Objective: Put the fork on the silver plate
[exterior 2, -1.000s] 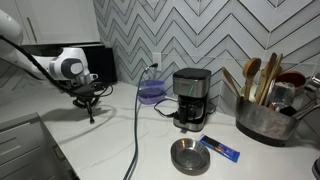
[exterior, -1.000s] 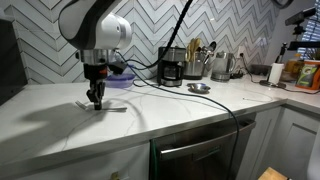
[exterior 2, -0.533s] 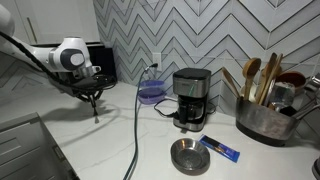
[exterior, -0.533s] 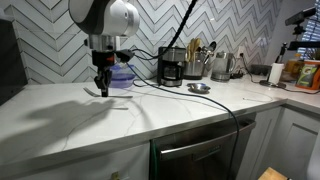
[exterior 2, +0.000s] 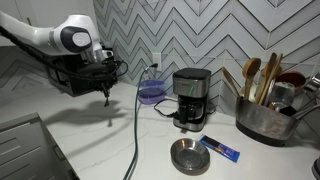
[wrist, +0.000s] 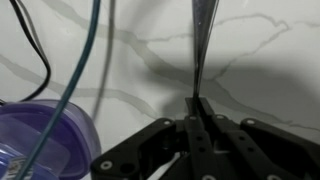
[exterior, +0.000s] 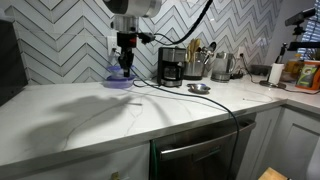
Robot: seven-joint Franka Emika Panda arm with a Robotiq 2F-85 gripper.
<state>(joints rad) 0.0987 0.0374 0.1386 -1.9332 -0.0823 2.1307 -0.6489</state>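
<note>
The gripper (wrist: 197, 120) is clamping the thin fork (wrist: 201, 45) near its middle, risking it slipping before the silver plate (exterior 2: 187, 156).

Slim silver metal fork (wrist: 200, 45) held aloft in the pincer (wrist: 196, 108); small, round, shallow, shiny silver metal plate (exterior: 199, 88) flat on the white marbled counter (exterior: 100, 112).
In the wrist view the fork is clamped between the pincer's closed fingers and runs straight out from them as a thin, tapering strip, raised clear of the counter; it is gripped near its middle. In both exterior views the plate (exterior 2: 188, 156) rests flat on the counter, its centre dark and reflective, well apart from the fork.
</note>
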